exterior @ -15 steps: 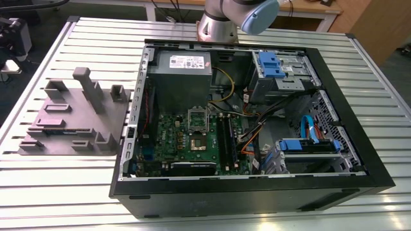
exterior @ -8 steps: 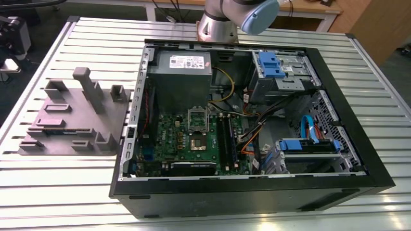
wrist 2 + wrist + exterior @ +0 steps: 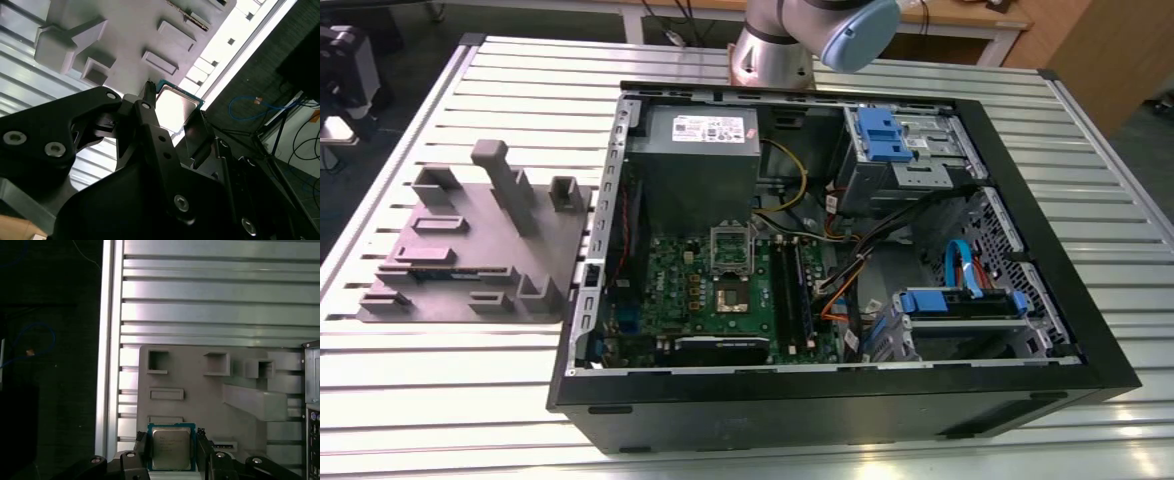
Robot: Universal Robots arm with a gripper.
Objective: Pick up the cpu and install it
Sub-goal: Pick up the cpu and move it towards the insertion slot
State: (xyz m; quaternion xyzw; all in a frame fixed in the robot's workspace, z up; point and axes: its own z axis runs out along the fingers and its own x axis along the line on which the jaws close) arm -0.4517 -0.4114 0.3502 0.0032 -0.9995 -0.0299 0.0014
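In both wrist views the cpu point(image 3: 171, 452) point(image 3: 176, 111), a small square chip with a shiny silver top and a thin blue-green edge, sits between my two black fingers. My gripper point(image 3: 172, 436) point(image 3: 172, 104) is shut on it, one fingertip point(image 3: 142, 440) on each opposite edge. The chip hangs in the air over the grey plastic fixture block point(image 3: 200, 390) point(image 3: 467, 240). In the exterior view the motherboard's socket point(image 3: 731, 296) lies bare inside the open computer case point(image 3: 1067, 330), with its metal frame point(image 3: 731, 246) flipped up behind it.
The case stands on a ribbed metal table point(image 3: 480, 400), at the exterior view's right of the fixture block. Cables, a power supply point(image 3: 700, 130) and blue drive bays point(image 3: 894, 135) surround the motherboard. The arm's base point(image 3: 774, 55) rises behind the case. The table's edge point(image 3: 107, 365) runs beside the block.
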